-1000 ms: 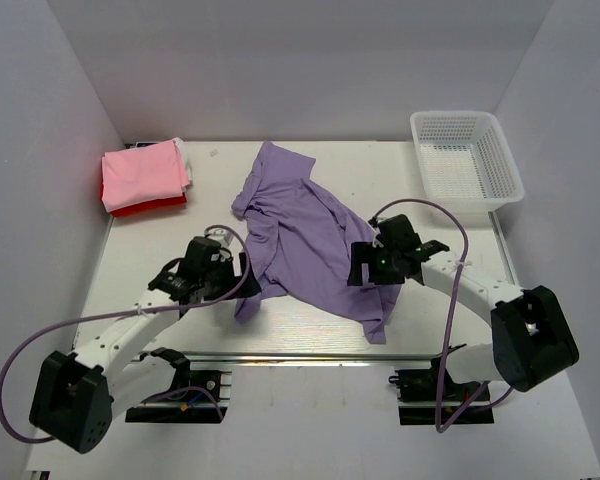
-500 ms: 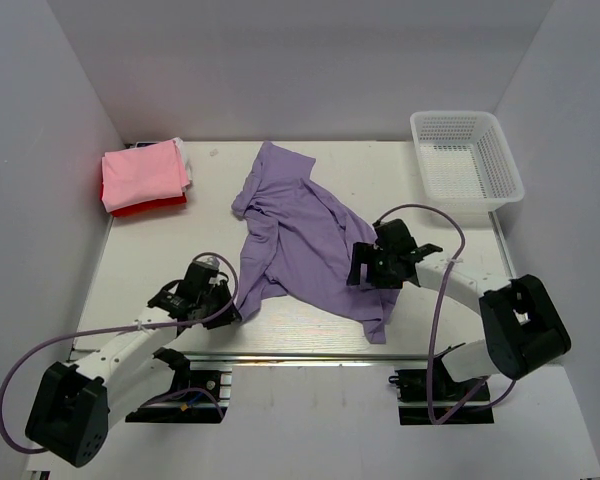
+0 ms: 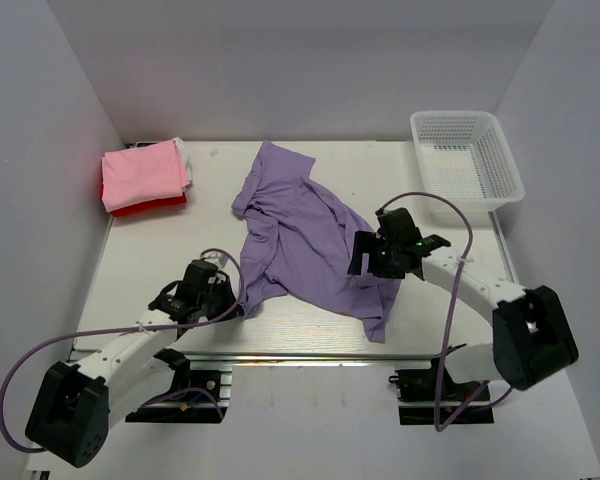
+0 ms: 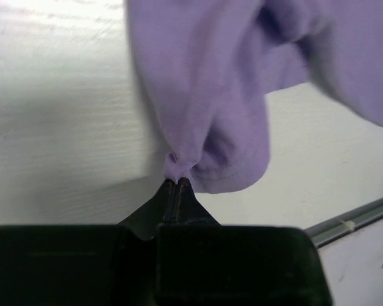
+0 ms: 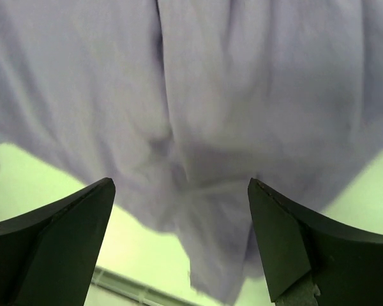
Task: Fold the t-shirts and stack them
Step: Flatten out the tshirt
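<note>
A lavender-purple t-shirt [image 3: 300, 235] lies crumpled across the middle of the table. Its near-left corner [image 4: 198, 153] is pinched in my left gripper [image 4: 177, 182], which is shut on the fabric edge low by the table's front [image 3: 232, 303]. My right gripper [image 5: 179, 191] hangs open above the shirt's right part [image 3: 368, 262], its dark fingers [image 5: 70, 223] spread wide with purple cloth [image 5: 242, 115] beneath and nothing between them. At the far left corner a folded light pink t-shirt [image 3: 143, 172] rests on top of a red t-shirt [image 3: 145, 207].
A white mesh basket [image 3: 465, 158] stands at the far right corner. The table's metal front rail [image 3: 300, 352] runs just beyond the shirt's near hem. Grey walls close in the table on three sides.
My left gripper moved toward the table's front to the shirt's near-left corner and shut on it. The right gripper has only shifted slightly and stays open.
</note>
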You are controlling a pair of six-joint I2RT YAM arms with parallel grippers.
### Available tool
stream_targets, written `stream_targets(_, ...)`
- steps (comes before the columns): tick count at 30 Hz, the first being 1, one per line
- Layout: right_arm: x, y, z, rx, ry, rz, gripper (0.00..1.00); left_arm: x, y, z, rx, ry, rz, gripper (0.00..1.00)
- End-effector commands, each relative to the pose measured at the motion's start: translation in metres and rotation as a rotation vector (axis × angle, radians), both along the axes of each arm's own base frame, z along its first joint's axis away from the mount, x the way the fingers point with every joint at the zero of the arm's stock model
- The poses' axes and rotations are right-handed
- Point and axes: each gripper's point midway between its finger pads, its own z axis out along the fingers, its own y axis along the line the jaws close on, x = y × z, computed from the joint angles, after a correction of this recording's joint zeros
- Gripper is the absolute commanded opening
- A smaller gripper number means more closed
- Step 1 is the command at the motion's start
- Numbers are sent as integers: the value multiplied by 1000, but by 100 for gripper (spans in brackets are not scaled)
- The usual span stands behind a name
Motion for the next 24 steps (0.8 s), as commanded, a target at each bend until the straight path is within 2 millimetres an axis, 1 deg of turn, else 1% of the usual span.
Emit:
stream_targets(1, -28, -19, 19, -57, 31, 14, 90, 13, -16, 28, -76, -147, -80, 0)
stream_targets(3, -54, -33, 22, -83, 82, 1, 90, 17, -20, 37, -97, -174, -88, 0)
stream_targets(4, -63, -37, 21, -76, 104, -31, 90, 17, -20, 37, -97, -174, -88, 0)
stream_targets(5, -76, -40, 15, -78, 140, -29, 90, 19, -21, 43, -105, -193, -89, 0)
stream_targets(6, -90, -40, 17, -54, 181, -49, 90, 22, -22, 49, -112, -210, -89, 0)
stream_targets(7, -102, -44, 9, -51, 209, -51, 90, 26, -21, 54, -106, -226, -77, 0)
stream_targets(8, -108, -42, 9, -34, 230, -61, 90, 28, -15, 52, -73, -220, -51, 0)
stream_targets(9, -117, -46, 9, -39, 249, -66, 90, 31, -11, 55, -66, -222, -12, 0)
stream_targets(10, -124, -49, 4, -56, 267, -72, 90, 36, -7, 61, -50, -233, 21, 0)
stream_targets(11, -130, -52, 1, -75, 283, -64, 90, 41, 5, 59, 4, -233, 85, 0)
stream_targets(12, -135, -54, -2, -94, 307, -58, 90, 45, 12, 60, 30, -238, 124, 0)
stream_targets(13, -143, -54, -7, -108, 327, -24, 90, 52, 21, 67, 52, -248, 202, 0)
stream_targets(15, -150, -48, -12, -119, 360, 23, 90, 52, 31, 62, 103, -229, 243, 0)
stream_targets(16, -154, -45, -17, -132, 378, 51, 90, 55, 33, 66, 107, -236, 264, 0)
stream_targets(17, -159, -43, -21, -153, 393, 79, 90, 58, 35, 66, 112, -231, 275, 0)
stream_targets(19, -156, -49, -29, -227, 393, 70, 90, 60, 34, 68, 106, -240, 276, 0)
stream_targets(20, -157, -47, -30, -248, 388, 86, 90, 63, 33, 71, 97, -254, 277, 0)
stream_targets(21, -152, -51, -33, -284, 365, 64, 87, 62, 31, 71, 89, -250, 269, 0)
stream_targets(22, -152, -52, -37, -311, 366, 67, 84, 64, 30, 73, 82, -260, 270, 0)
stream_targets(23, -148, -54, -40, -335, 350, 60, 82, 64, 30, 71, 81, -262, 270, 0)
stream_targets(24, -147, -52, -41, -341, 339, 61, 82, 64, 30, 71, 81, -262, 270, 0)
